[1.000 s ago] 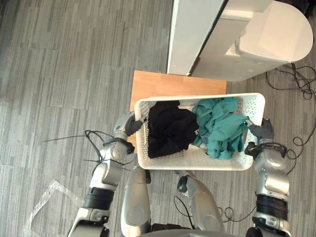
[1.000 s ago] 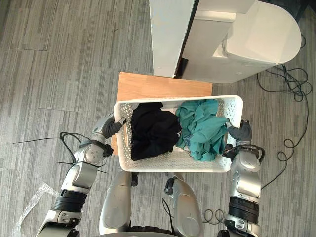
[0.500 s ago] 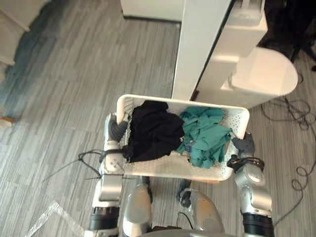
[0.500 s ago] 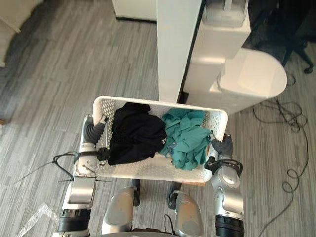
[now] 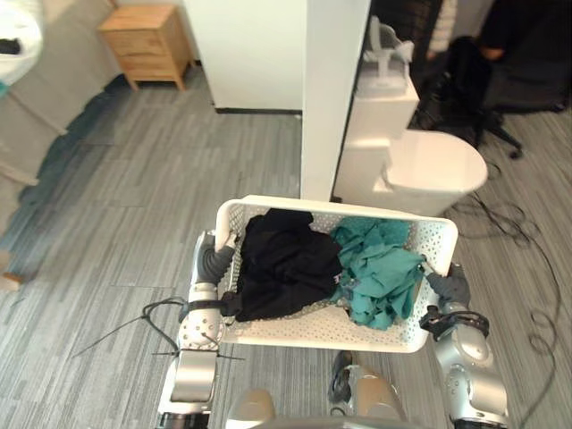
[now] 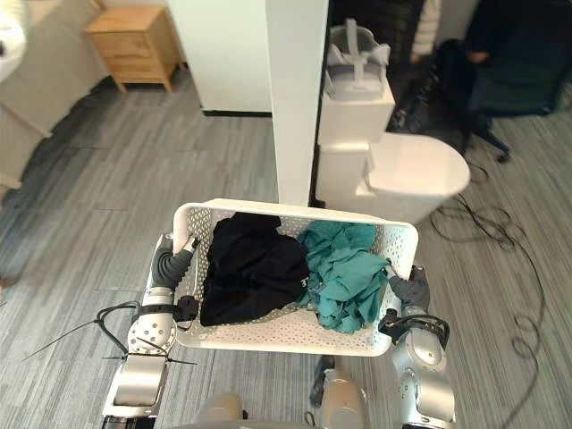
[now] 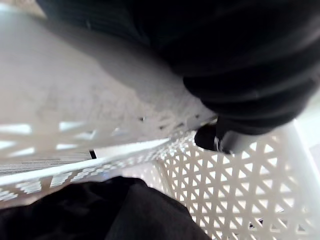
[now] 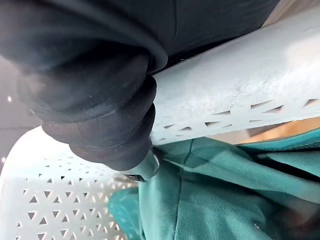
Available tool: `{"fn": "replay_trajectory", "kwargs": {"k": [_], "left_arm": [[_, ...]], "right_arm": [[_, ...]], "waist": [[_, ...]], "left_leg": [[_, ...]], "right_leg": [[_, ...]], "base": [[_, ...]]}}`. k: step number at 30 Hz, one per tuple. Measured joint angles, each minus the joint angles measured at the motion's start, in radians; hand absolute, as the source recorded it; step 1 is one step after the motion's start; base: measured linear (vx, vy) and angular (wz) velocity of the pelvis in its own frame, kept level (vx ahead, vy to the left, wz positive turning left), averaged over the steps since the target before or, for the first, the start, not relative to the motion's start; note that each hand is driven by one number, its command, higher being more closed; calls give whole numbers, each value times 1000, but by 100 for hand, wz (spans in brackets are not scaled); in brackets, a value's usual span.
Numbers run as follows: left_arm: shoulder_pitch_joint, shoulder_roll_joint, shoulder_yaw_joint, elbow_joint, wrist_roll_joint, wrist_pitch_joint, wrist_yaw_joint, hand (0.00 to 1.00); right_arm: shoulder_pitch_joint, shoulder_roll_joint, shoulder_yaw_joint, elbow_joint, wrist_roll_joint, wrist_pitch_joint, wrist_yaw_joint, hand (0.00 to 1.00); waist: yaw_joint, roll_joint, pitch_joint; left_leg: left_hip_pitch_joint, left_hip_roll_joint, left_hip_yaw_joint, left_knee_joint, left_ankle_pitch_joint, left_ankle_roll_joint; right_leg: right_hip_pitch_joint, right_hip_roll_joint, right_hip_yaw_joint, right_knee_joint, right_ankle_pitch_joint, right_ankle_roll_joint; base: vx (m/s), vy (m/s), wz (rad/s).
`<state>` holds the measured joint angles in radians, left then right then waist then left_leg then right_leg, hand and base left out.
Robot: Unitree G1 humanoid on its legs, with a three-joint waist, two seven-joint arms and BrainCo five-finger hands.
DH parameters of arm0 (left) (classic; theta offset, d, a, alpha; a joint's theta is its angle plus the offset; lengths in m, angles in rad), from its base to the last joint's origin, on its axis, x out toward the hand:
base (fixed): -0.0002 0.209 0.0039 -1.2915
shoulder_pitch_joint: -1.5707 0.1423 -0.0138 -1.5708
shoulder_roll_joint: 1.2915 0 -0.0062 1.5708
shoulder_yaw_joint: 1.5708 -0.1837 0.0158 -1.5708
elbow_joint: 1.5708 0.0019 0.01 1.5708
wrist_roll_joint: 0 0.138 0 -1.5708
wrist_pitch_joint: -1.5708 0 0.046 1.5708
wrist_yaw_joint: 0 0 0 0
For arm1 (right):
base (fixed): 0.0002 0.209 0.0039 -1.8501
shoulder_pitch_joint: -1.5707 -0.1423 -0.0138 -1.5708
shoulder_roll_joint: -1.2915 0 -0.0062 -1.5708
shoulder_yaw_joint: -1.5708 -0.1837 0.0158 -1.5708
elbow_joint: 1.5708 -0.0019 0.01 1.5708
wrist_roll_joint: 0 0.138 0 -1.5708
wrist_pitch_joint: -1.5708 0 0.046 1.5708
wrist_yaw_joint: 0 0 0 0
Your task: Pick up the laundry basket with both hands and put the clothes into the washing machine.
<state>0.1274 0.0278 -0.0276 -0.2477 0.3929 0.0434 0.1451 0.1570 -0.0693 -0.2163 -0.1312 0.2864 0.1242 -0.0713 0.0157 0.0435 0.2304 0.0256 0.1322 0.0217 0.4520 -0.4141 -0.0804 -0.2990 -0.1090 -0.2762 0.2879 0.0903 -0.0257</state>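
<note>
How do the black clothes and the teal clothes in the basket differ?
The black clothes fill the basket's left half, the teal clothes its right half. The black heap looks smoother, the teal one more crumpled. Both lie inside, touching mid-basket.
</note>
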Motion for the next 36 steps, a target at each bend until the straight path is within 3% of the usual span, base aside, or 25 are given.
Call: {"fn": "replay_trajectory", "kwargs": {"k": [1,2,3,4,5,6,7,10,11,14,16,18,21,22,23,24,25,26,29,30,31,33,34,35,36], "left_arm": [[-4,6,1,4,12,2,-11,100],[-3,7,1,6,14,4,-13,100],[-2,3,2,11,18,3,-14,100],[-12,-4,13,17,25,0,-13,100],[-11,-5,30,22,36,2,-14,100],[-7,-5,34,22,39,3,-13,100],[7,-5,38,17,40,3,-12,100],[42,-4,41,4,38,3,-11,100],[59,-4,37,2,29,5,-16,100],[67,-2,37,0,-16,12,-19,100],[69,-6,37,1,-53,14,-15,100],[78,-6,30,1,-83,17,-14,100],[78,-7,24,1,-126,18,-16,100],[73,-2,10,1,-146,18,-16,100],[72,-5,1,0,-160,17,-10,100],[71,-8,-2,0,-167,16,-10,100],[71,-8,-5,-2,-175,13,-13,100],[72,-8,-5,-5,-178,14,-13,100],[89,-5,-3,-61,-190,3,-12,100],[80,-4,-2,-71,-194,-10,-10,100],[71,-3,-2,-71,-198,-11,-10,100],[58,2,-1,-69,-206,-10,-7,100],[58,3,-1,-63,-206,-10,-6,100],[58,3,0,-56,-206,-9,-4,100],[56,3,9,-57,-207,-10,2,100]], "right_arm": [[5,7,-1,7,1,1,0,100],[13,7,0,7,2,2,0,100],[21,5,5,8,3,2,0,100],[18,1,11,10,12,1,0,100],[16,0,29,21,13,1,-1,100],[17,3,39,34,13,1,-2,100],[26,11,51,49,17,1,-9,100],[32,12,70,54,17,1,-11,100],[32,9,72,80,17,1,-11,100],[27,3,79,87,17,-4,-12,100],[-1,-19,83,96,17,-8,-14,100],[-10,-37,91,114,17,-8,-18,100],[-10,-44,91,114,18,-12,-23,100],[-10,-46,82,114,17,-19,-28,100],[-17,-48,78,110,17,-24,-31,100],[-16,-49,77,108,17,-31,-33,100],[3,-48,75,89,17,-34,-33,100],[8,-48,76,80,17,-34,-33,100],[38,-45,74,-12,16,-34,-33,100],[38,-44,68,-41,15,-35,-33,100],[38,-44,64,-54,15,-35,-34,100],[37,-34,56,-80,-3,-33,-39,100],[37,-31,55,-81,-13,-31,-40,100],[38,-24,55,-80,-24,-29,-40,100],[38,0,56,-81,-35,-28,-40,100]], "waist": [[-1,-33,11],[-3,-44,14],[2,-51,16],[5,-41,42],[-2,-33,63],[-3,-32,62],[2,-32,62],[12,-52,33],[30,-72,-18],[62,-102,-79],[87,-97,-98],[86,-62,-101],[74,-43,-98],[62,-43,-97],[61,-57,-88],[58,-55,-87],[54,-44,-83],[55,-38,-81],[46,-10,-89],[37,-9,-90],[27,-9,-90],[23,-50,-73],[23,-53,-71],[20,-53,-70],[21,-57,-69]], "left_leg": [[-20,-52,39,7,-5,22],[-28,-82,51,17,2,34],[-46,-97,90,16,24,77],[-49,-103,151,17,39,110],[-39,-100,195,17,55,139],[-38,-98,209,16,61,147],[-34,-96,239,10,81,155],[-59,-100,285,-21,135,162],[-111,-103,303,-51,181,164],[-210,-100,318,-80,258,156],[-300,-72,330,-91,338,156],[-315,-27,321,-190,451,129],[-316,15,290,-273,572,81],[-316,24,226,-336,675,21],[-327,27,168,-232,602,24],[-332,28,140,-156,538,14],[-302,38,78,16,382,-10],[-290,42,68,33,358,-17],[-209,49,-33,112,174,-58],[-190,45,-50,81,131,-22],[-186,43,-41,63,118,-10],[-185,29,69,33,101,14],[-178,30,99,25,106,27],[-163,36,139,0,121,50],[-126,45,269,-59,160,93]], "right_leg": [[-23,-27,56,-37,67,20],[-22,-39,70,-72,114,37],[-13,-47,92,-158,211,113],[-27,-77,44,-92,207,111],[-62,-122,-30,205,26,-1],[-72,-142,-44,344,-44,-12],[-53,-189,-51,616,-148,-7],[54,-236,-6,790,-230,43],[135,-245,20,778,-268,106],[286,-201,93,569,-290,162],[386,-135,96,233,-374,212],[424,-58,64,38,-389,191],[409,8,62,-4,-395,130],[377,23,58,-1,-374,88],[350,22,64,3,-368,40],[339,25,77,2,-362,29],[309,56,154,7,-327,14],[306,63,171,6,-318,12],[227,140,309,23,-273,31],[173,162,362,38,-251,43],[148,167,383,45,-242,55],[69,162,485,18,-204,104],[66,149,471,-13,-202,107],[67,124,447,-42,-197,107],[37,37,234,-5,-173,85]], "base": [[-458,324,-88],[-392,243,-81],[-529,254,-83],[-666,282,-105],[-571,199,-92],[-547,183,-88],[-379,102,-62],[-331,7,-54],[-307,-90,-36],[-288,-173,-32],[-391,-258,-33],[-420,-247,-25],[-396,-228,-14],[-385,-184,-32],[-357,-175,-47],[-415,-112,-119],[-335,-24,-105],[-324,34,-149],[-300,124,-149],[-355,166,-165],[-417,171,-155],[-477,196,-174],[-420,197,-164],[-350,159,-189],[-305,133,-186]]}}
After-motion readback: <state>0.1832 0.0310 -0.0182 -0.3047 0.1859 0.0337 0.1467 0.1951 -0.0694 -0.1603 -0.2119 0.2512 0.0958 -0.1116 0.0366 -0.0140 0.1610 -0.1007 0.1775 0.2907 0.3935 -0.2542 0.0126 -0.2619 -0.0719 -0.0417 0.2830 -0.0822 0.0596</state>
